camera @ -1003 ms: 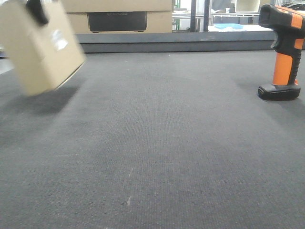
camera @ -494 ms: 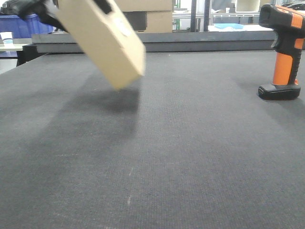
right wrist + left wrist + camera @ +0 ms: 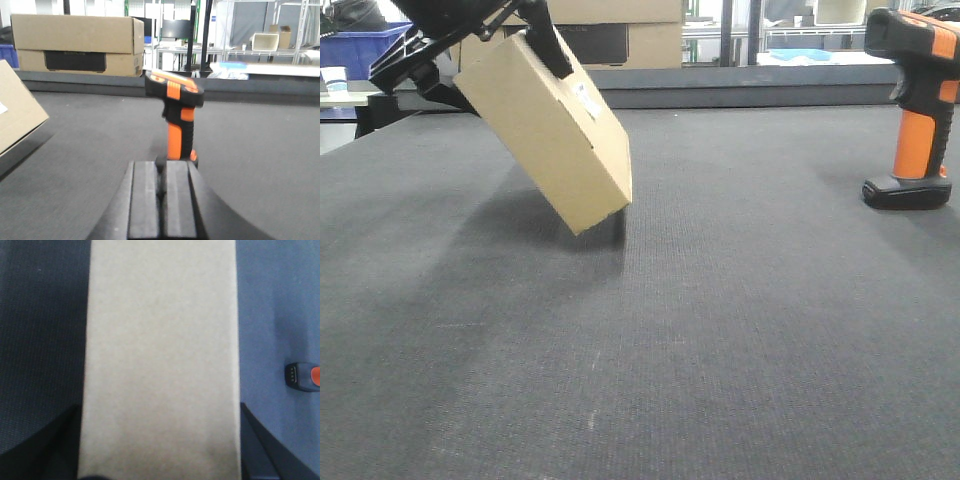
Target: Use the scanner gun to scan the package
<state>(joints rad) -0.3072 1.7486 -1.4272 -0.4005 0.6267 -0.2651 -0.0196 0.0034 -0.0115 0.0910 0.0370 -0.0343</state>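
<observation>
The package [image 3: 545, 130] is a plain tan box, tilted, with a small white label [image 3: 583, 97] on its upper side. My left gripper [image 3: 485, 60] is shut on its top end, with black fingers [image 3: 548, 50] on either side. Its lower corner hangs close to the mat; whether they touch is unclear. The left wrist view is filled by the package [image 3: 160, 355], held between the fingers of that gripper [image 3: 159, 450]. The scanner gun [image 3: 918, 110] stands upright on its black base at the far right. My right gripper [image 3: 162, 200] is shut and empty, well back from the scanner gun [image 3: 177, 115].
Dark grey mat [image 3: 700, 340] covers the table. Larger cardboard boxes with a dark panel [image 3: 75, 45] sit behind the table's back rail [image 3: 750, 85]. A blue bin [image 3: 365, 50] stands off the table's left edge. Shelving and a white tray [image 3: 265, 42] lie farther back.
The package has swung from the far left toward the middle and come lower, and the left arm has come into view with it. The scanner gun has not moved.
</observation>
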